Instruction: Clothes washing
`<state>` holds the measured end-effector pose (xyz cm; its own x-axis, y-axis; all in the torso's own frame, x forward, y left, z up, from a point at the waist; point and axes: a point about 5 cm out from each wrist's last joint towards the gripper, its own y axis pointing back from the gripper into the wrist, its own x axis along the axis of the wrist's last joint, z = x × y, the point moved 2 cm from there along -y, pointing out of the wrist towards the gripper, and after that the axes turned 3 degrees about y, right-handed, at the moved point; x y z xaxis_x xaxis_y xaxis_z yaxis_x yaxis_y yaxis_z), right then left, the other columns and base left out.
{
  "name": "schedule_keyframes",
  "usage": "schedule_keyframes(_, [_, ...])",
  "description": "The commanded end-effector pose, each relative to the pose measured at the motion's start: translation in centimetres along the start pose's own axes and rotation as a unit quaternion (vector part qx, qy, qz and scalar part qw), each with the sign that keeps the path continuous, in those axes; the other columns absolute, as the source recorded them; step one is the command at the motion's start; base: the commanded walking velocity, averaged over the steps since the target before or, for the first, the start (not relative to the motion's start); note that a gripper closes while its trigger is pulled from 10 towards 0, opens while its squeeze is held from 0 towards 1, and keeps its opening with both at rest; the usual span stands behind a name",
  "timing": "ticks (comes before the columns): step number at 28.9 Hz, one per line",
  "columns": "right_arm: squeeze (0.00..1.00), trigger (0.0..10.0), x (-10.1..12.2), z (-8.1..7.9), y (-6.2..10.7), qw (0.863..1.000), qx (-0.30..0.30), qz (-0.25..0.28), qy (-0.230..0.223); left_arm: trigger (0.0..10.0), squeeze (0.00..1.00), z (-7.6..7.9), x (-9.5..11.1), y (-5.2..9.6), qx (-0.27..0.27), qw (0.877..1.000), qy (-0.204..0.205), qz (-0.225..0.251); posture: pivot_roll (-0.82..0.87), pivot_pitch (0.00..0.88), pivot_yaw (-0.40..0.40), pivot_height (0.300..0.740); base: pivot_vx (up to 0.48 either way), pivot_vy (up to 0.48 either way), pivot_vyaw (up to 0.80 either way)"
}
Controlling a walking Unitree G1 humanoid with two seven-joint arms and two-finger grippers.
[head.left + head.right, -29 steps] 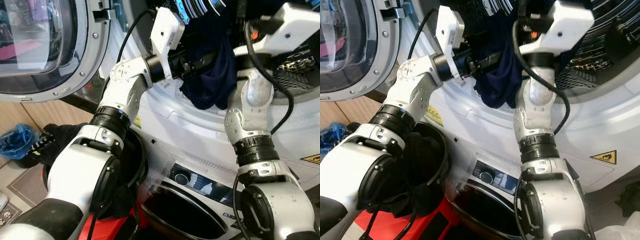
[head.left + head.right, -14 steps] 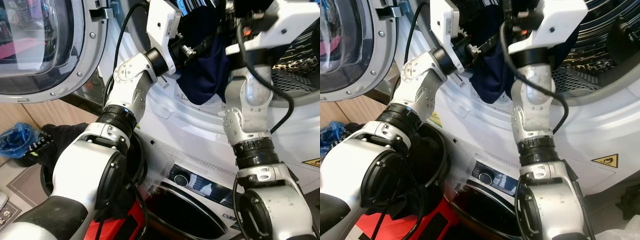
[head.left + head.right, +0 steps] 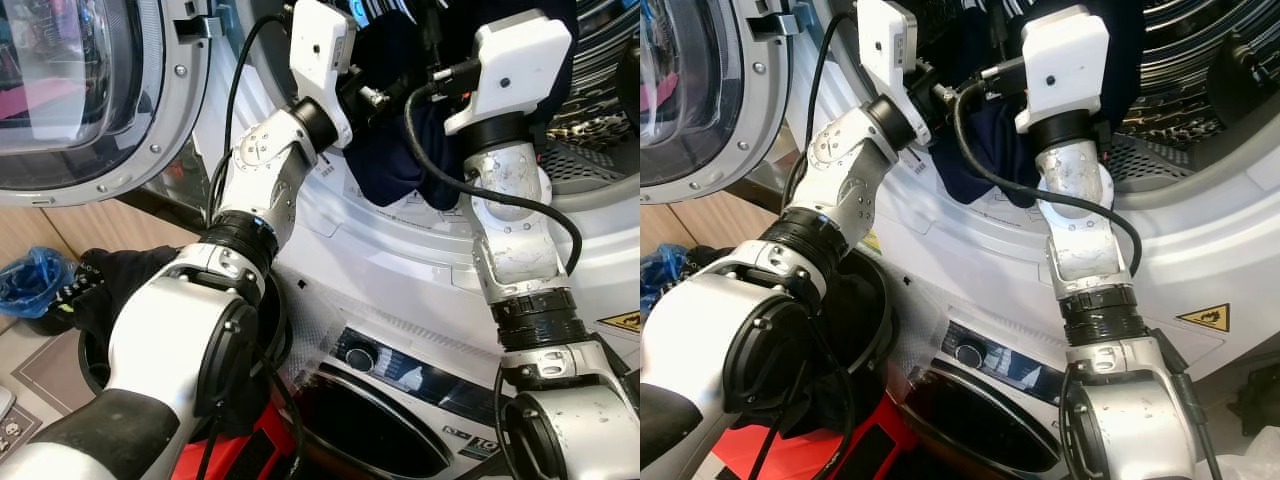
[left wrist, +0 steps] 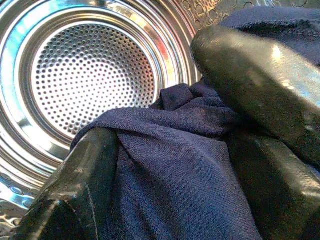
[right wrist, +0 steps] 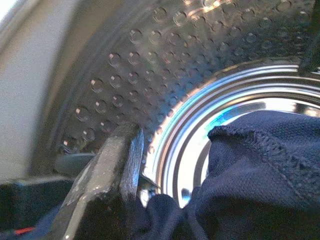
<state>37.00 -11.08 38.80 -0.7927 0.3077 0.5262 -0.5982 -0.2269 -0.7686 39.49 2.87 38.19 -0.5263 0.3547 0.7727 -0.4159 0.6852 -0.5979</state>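
Up at the washer drum [image 4: 90,75] mouth, left gripper [image 4: 165,150] fingers clench the navy garment [image 4: 175,170], which droops over the rim; right gripper's [image 5: 150,200] fingers, can't tell. Head views add the open door [image 3: 90,100].

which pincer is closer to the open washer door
Left. The left pincer grips the navy garment at the drum mouth, on the side nearest the open door. The right pincer is also at the drum mouth, farther from the door.

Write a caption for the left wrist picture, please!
Left pincer clamps a navy garment at the mouth of the shiny steel drum.
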Motion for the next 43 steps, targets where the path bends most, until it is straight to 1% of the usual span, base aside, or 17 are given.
schedule_keyframes(1, [0.00,10.0,-2.6,2.7,0.9,0.996,-0.042,-0.071,0.018,10.0,0.00,0.3,2.9,-1.2,-0.024,0.998,-0.032,0.055,0.04,0.119,-0.003,0.740,0.000,0.000,0.00])
schedule_keyframes(2, [0.00,10.0,-2.5,3.1,1.0,0.996,-0.048,-0.068,-0.019,10.0,0.00,0.4,2.9,-1.2,-0.031,0.998,-0.025,0.055,0.04,0.119,-0.002,0.740,0.000,0.000,0.00])
schedule_keyframes(3, [0.00,10.0,-2.5,3.2,1.1,0.993,-0.053,-0.066,-0.076,10.0,0.00,0.5,2.8,-1.2,-0.037,0.998,-0.021,0.055,0.04,0.119,-0.002,0.740,0.000,0.000,0.00])
schedule_keyframes(5, [0.00,10.0,-2.3,3.5,1.3,0.982,-0.064,-0.059,-0.170,10.0,0.00,0.7,2.7,-1.2,-0.049,0.997,-0.018,0.054,0.04,0.119,-0.002,0.740,0.000,0.000,0.00])
schedule_keyframes(7, [0.00,10.0,-2.5,3.7,1.5,0.978,-0.066,-0.059,-0.190,10.0,0.00,0.9,2.6,-1.1,-0.060,0.997,-0.015,0.049,0.04,0.119,-0.002,0.740,0.000,0.000,0.00])
schedule_keyframes(9, [0.00,10.0,-2.2,4.0,2.0,0.956,-0.071,-0.044,-0.282,10.0,0.00,1.5,2.0,-1.0,-0.096,0.995,-0.014,0.029,0.04,0.123,-0.003,0.740,0.000,0.000,0.00])
schedule_keyframes(11, [0.00,10.0,-1.8,3.2,2.3,0.946,-0.033,-0.035,-0.321,10.0,0.00,1.9,1.5,-0.8,-0.118,0.993,-0.015,0.017,0.04,0.123,-0.003,0.740,0.000,0.000,0.00])
schedule_keyframes(16, [0.00,10.0,-1.2,2.9,2.9,0.952,-0.001,-0.025,-0.305,10.0,0.00,2.1,1.1,-0.7,-0.127,0.992,-0.017,0.007,0.04,0.128,-0.002,0.740,0.000,0.000,0.00])
schedule_keyframes(19, [0.00,10.0,-1.2,4.0,3.7,0.954,0.020,-0.036,-0.297,10.0,0.00,2.1,1.0,-0.6,-0.129,0.992,-0.013,0.007,0.03,0.127,-0.001,0.740,0.000,0.000,0.00])
schedule_keyframes(23, [0.00,10.0,-0.6,5.2,5.2,0.969,0.057,-0.042,-0.238,10.0,0.00,2.0,1.0,-0.5,-0.131,0.991,-0.012,0.007,0.03,0.127,-0.002,0.740,0.000,0.000,0.00])
schedule_keyframes(27, [0.00,10.0,-0.1,6.4,6.3,0.977,0.060,-0.042,-0.203,10.0,0.00,1.9,1.1,-0.4,-0.130,0.991,-0.011,0.008,0.02,0.123,0.001,0.740,0.000,0.000,0.00])
schedule_keyframes(30, [0.00,10.0,0.1,8.3,7.3,0.982,0.027,-0.045,-0.181,10.0,0.00,1.9,1.0,-0.3,-0.131,0.991,-0.009,0.007,0.02,0.119,0.003,0.740,0.000,0.000,0.00])
schedule_keyframes(31, [0.00,10.0,0.1,8.3,7.3,0.982,0.027,-0.045,-0.181,10.0,0.00,1.9,1.0,-0.3,-0.131,0.991,-0.009,0.007,0.02,0.119,0.003,0.740,0.000,0.000,0.00])
schedule_keyframes(32, [0.00,10.0,0.7,9.7,8.0,0.981,0.005,-0.030,-0.189,10.0,0.00,1.9,0.9,-0.2,-0.134,0.991,-0.008,0.005,0.02,0.117,0.005,0.740,0.000,0.000,0.00])
schedule_keyframes(34, [0.00,10.0,1.3,10.6,8.5,0.977,-0.014,-0.008,-0.215,10.0,0.00,1.9,0.8,-0.2,-0.136,0.991,-0.006,0.004,0.02,0.116,0.006,0.740,0.000,0.000,0.00])
schedule_keyframes(38, [0.00,10.0,2.4,10.8,9.1,0.965,-0.014,0.023,-0.263,10.0,0.00,2.1,0.6,-0.2,-0.143,0.990,-0.003,0.001,0.01,0.114,0.009,0.740,0.000,0.000,0.00])
schedule_keyframes(43, [0.00,10.0,2.4,10.4,9.7,0.973,0.023,0.006,-0.228,10.0,0.00,2.3,0.6,-0.2,-0.148,0.989,0.001,0.002,0.01,0.122,0.010,0.740,0.000,0.000,0.00])
